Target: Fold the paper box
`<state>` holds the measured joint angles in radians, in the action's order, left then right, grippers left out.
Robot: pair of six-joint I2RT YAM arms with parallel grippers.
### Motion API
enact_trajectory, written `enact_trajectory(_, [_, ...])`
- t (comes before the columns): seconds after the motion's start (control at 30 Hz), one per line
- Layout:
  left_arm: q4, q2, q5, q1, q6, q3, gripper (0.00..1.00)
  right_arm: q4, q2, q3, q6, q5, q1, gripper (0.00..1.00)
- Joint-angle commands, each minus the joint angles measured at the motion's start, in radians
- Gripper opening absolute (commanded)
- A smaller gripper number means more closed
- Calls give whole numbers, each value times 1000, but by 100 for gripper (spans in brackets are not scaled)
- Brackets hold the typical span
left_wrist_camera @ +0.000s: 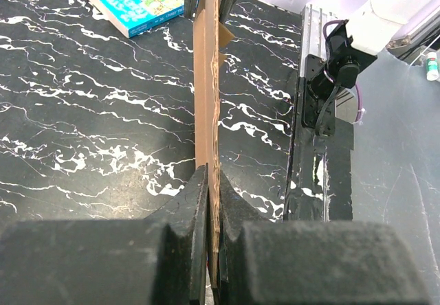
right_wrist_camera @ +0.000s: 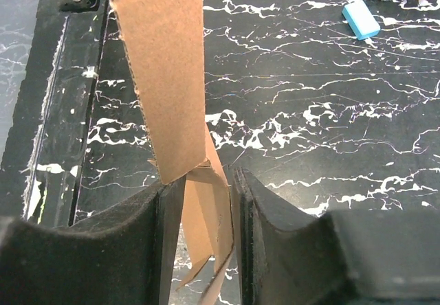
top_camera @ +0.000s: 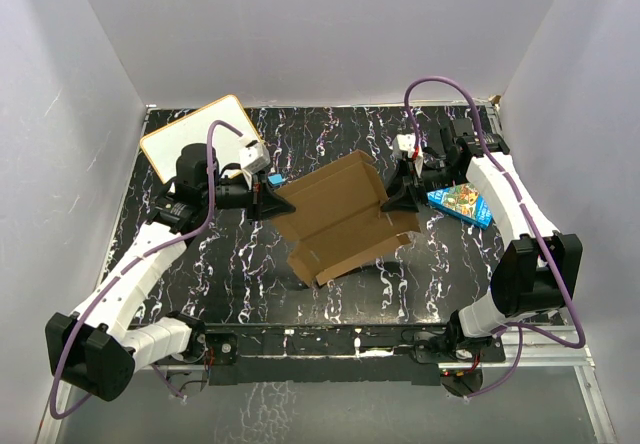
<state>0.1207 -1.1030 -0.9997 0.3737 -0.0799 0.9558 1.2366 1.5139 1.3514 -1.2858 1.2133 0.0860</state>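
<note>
Paper box [top_camera: 345, 214] hangs flat above the marbled table [top_camera: 230, 284], seemingly so its flaps can bend freely: left gripper [top_camera: 270, 202] pinches its 9 o'clock edge tight, right gripper [top_camera: 398, 200] nips a creased flap at 3 o'clock.

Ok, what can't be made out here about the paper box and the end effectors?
- Left wrist: paper box seen edge-on; its faces hidden.
- Right wrist: whether the right end effector actually clamps it; bunched cardboard fills the gap.
- Top: slots too small; the left end effector covers its edge.
</note>
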Motion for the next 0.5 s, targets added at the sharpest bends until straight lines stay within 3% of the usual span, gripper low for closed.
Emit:
enact_trajectory(0.0, [-79,32,-79,-5,27,-10,0,-8,-27,1,-53,103,13,35])
enact_trajectory(0.2, [-110,26,-113,-10,52,-21,0,-8,-21,-5,-56,133,13,30])
enact_trajectory(0.47, [-136,19,-139,-18,69,-28,0,-8,-17,-11,-61,151,15,36])
